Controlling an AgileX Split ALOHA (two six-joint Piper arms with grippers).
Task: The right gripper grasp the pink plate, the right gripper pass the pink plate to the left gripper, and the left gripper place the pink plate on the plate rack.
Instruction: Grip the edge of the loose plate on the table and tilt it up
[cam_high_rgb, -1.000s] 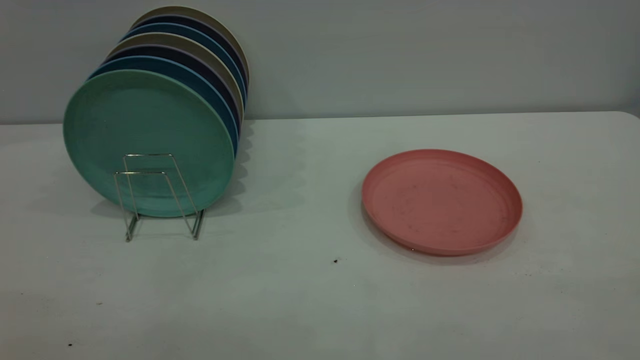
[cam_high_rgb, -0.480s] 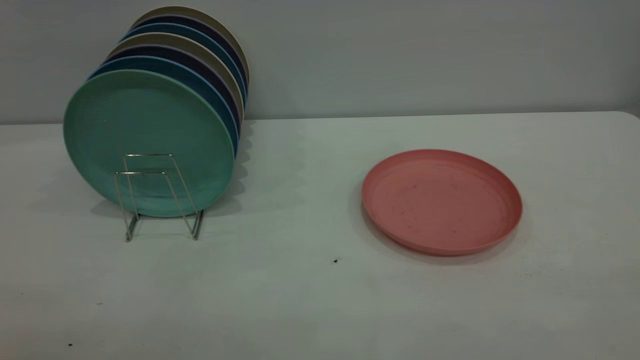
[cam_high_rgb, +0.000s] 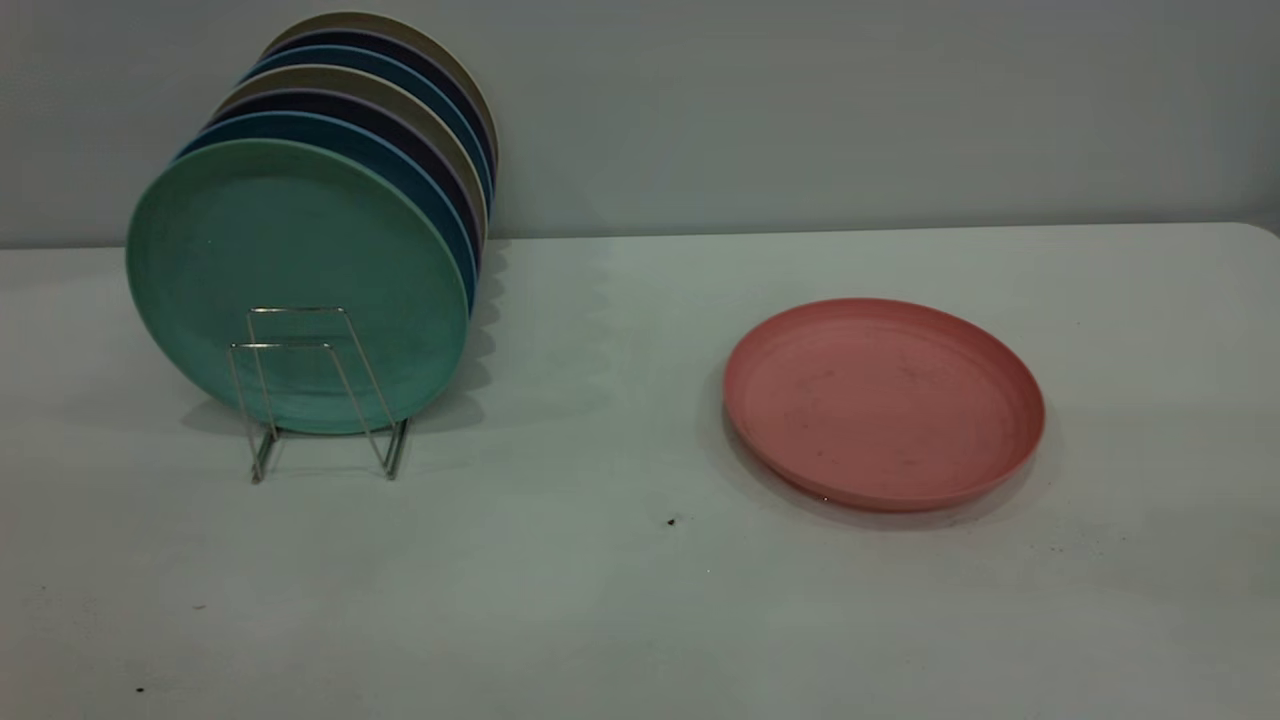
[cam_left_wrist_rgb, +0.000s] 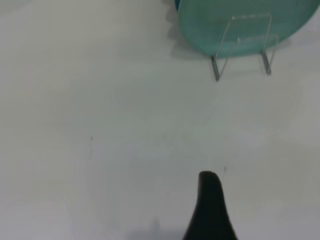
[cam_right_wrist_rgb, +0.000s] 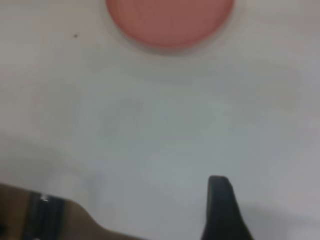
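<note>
On the right half of the table (cam_high_rgb: 640, 620), the pink plate (cam_high_rgb: 884, 402) is seen lying flat with its rim up, untouched and well apart from the plate rack (cam_high_rgb: 318, 392) at the left. The rack is filled with upright plates, the teal-green plate (cam_high_rgb: 296, 260) standing foremost, with blue, dark and beige plates lined up behind it; two empty wire loops stand in front of the teal-green plate. Neither arm is shown in the exterior view. In the left wrist view only a single dark tip of the left end effector (cam_left_wrist_rgb: 210, 210) is visible, held above bare table, with the rack and the teal-green plate farther off; whether its fingers are apart or together cannot be told. In the right wrist view one dark finger of the right end effector (cam_right_wrist_rgb: 223, 210) is likewise seen over bare table, well short of the pink plate, and its state cannot be told either. A small dark speck (cam_high_rgb: 671, 521) is marked on the table between rack and plate.
</note>
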